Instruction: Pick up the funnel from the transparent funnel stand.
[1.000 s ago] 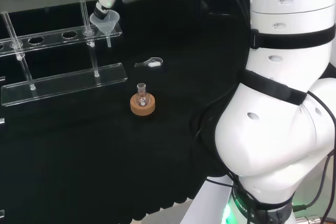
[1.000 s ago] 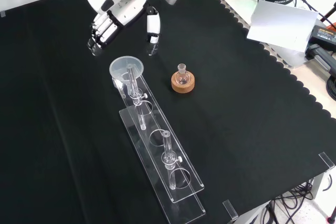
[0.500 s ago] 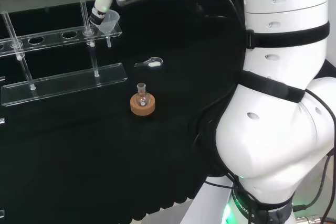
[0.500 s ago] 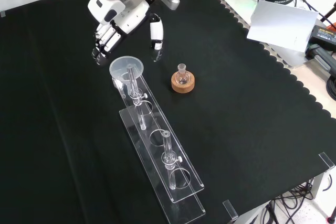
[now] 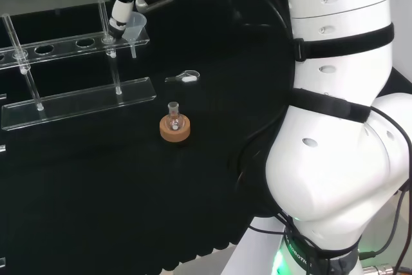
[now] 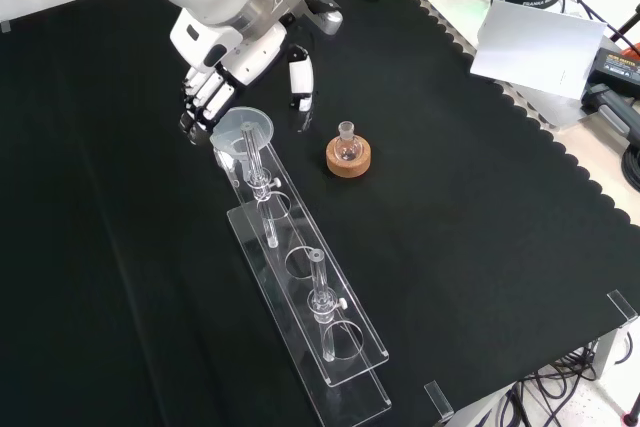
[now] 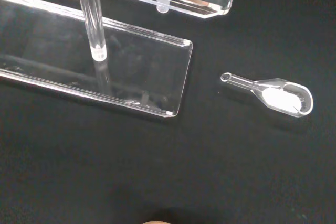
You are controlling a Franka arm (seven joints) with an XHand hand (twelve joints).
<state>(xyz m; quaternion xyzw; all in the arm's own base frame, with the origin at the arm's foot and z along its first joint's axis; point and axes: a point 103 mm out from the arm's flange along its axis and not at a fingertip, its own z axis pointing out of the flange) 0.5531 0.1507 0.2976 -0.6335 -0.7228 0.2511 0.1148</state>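
Robot hand poised over the clear conical funnel, which sits in the end hole of the transparent funnel stand.
Head view: fingers beside the funnel. Front view: fingers and thumb spread on either side of the rim, apparently not touching it; small glass flask on cork ring nearby on the black-clothed desk. Wrist view: clear scoop with white powder beside the stand's base.

Funnel stand cut off at head view's left edge.
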